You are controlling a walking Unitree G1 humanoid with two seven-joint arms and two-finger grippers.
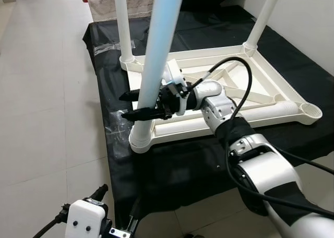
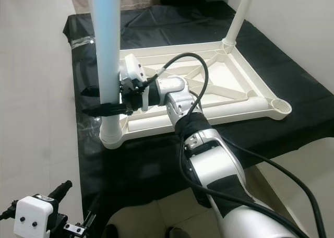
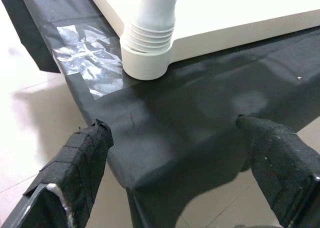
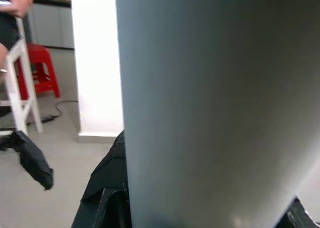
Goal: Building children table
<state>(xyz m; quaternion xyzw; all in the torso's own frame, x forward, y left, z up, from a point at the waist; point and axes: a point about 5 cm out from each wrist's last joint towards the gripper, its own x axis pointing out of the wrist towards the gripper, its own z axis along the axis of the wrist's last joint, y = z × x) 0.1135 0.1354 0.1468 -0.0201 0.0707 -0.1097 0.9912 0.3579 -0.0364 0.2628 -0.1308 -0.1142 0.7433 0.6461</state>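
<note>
Tabletop: the white plastic children's tabletop (image 1: 229, 94) lies upside down on a black cloth (image 1: 172, 165) spread over a raised work table, ribbed underside up.
Legs standing: three white round plastic legs rise from corner sockets: the near-left leg (image 1: 156, 60), the far-left leg (image 1: 121, 24) and the far-right leg (image 1: 266, 16).
Legs left: the near-right corner socket (image 1: 311, 111) stands open; what looks like a fourth white tube (image 1: 271, 111) lies along the near rail of the frame.
Right gripper (image 1: 136, 105): its black fingers are closed around the near-left leg just above the socket; the right wrist view sits hard against that pale tube (image 4: 215, 108).
Thread: in the left wrist view the ridged collar (image 3: 150, 38) shows above the round corner socket (image 3: 145, 65), so I judge this leg not fully screwed home.
Left gripper (image 3: 180, 163): low by the cloth's near edge, fingers spread wide, holding nothing.
Progress: roughly three quarters done; finish this leg, then fit the last.
</note>
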